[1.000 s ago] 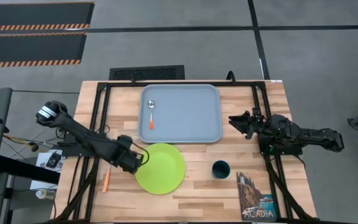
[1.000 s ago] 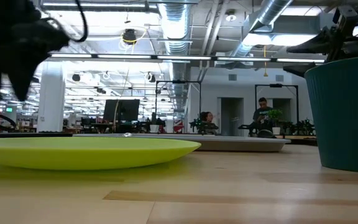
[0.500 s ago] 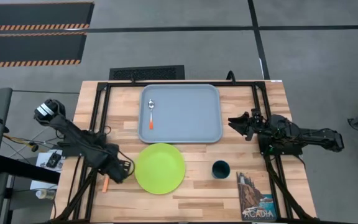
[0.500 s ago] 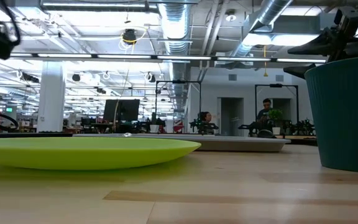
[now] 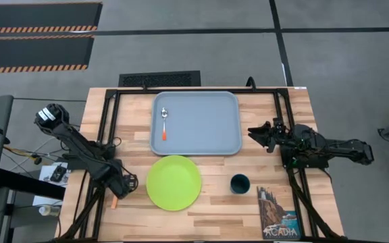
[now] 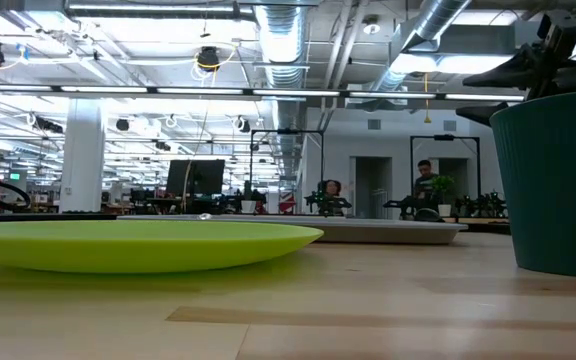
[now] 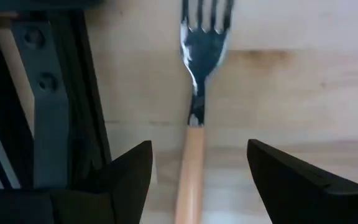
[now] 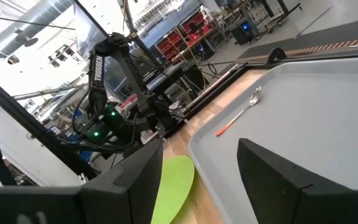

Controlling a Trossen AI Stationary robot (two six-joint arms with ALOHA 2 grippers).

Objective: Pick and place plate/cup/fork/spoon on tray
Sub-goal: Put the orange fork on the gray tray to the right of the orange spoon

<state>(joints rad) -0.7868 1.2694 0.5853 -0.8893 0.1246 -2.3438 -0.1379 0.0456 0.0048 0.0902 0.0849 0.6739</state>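
Note:
The fork (image 7: 194, 118), with silver prongs and an orange handle, lies flat on the wood at the table's left. My left gripper (image 5: 122, 183) is open above it, one finger on each side of the handle (image 7: 191, 162), touching nothing. The lime-green plate (image 5: 173, 182) lies on the table near the front, and the teal cup (image 5: 240, 183) stands to its right. The spoon (image 5: 164, 123) lies in the pale blue-grey tray (image 5: 211, 135) at its left side. My right gripper (image 5: 256, 132) is open at the tray's right edge, clear of it.
A picture book (image 5: 277, 213) lies at the front right. Black frame rails (image 7: 48, 106) run beside the fork along the table's left side. The plate's far rim meets the tray's near edge.
My left gripper has gone from the plate's left rim toward the table's left and near edges, and now stands over the fork. The plate, cup, spoon and my right arm have kept still.

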